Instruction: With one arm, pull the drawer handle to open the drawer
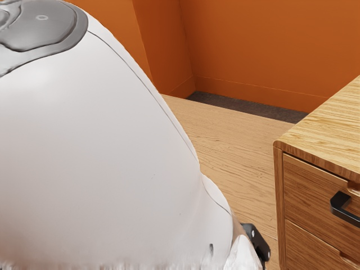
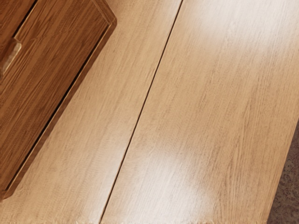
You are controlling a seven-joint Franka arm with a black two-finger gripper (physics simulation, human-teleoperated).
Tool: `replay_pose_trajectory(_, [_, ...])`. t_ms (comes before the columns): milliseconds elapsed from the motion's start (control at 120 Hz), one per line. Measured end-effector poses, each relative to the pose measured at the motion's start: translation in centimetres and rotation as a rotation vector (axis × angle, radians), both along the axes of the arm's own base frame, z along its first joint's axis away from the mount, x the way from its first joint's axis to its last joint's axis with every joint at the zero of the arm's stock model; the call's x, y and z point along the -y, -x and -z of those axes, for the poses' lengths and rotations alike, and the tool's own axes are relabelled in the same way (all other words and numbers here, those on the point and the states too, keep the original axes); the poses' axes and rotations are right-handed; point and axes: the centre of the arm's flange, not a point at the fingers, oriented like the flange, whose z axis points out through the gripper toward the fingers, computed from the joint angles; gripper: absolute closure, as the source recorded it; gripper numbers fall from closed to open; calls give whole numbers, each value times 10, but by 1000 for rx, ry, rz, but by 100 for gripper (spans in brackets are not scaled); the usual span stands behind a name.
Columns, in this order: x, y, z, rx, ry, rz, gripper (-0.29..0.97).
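Judging from where things lie, the whole pull is ahead. The drawer (image 1: 310,190) sits flush in the front of the drawer unit and looks shut, and its black handle (image 1: 341,207) is untouched. In the exterior view the arm's white shell (image 1: 95,157) bulks large on the left, and a small black part (image 1: 256,242) pokes out under its lower end. I take that part to belong to the pincer, but whether the pincer is spread or pressed together I cannot tell. The handle lies toward the exterior view's right of that black part and somewhat higher, well apart from it, with open tabletop (image 1: 225,140) between. It is mounted on the upper drawer, above a second drawer front (image 1: 309,247). Its long axis runs level along the drawer front, so the coming move probably calls for travelling across to the drawer unit's front face and closing over the bar from above and below. The wrist view looks down on the light-wood tabletop (image 2: 196,116) with a corner of the drawer unit off to one side. A tan piece (image 2: 8,56) sits on that face, and I cannot tell what it is. The black handle is seen in the exterior view, while the wrist view adds that the hand is over bare tabletop beside the drawer unit's corner.
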Motion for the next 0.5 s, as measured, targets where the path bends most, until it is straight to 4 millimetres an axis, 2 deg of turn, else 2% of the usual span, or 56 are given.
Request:
replay_pose_trajectory(67, [8,-10,-1,-3,-10,62,3])
replay_pose_trajectory(208, [30,-11,-2,8,-36,203,3])
replay_pose_trajectory(500, [22,-63,9,72,-65,265,3])
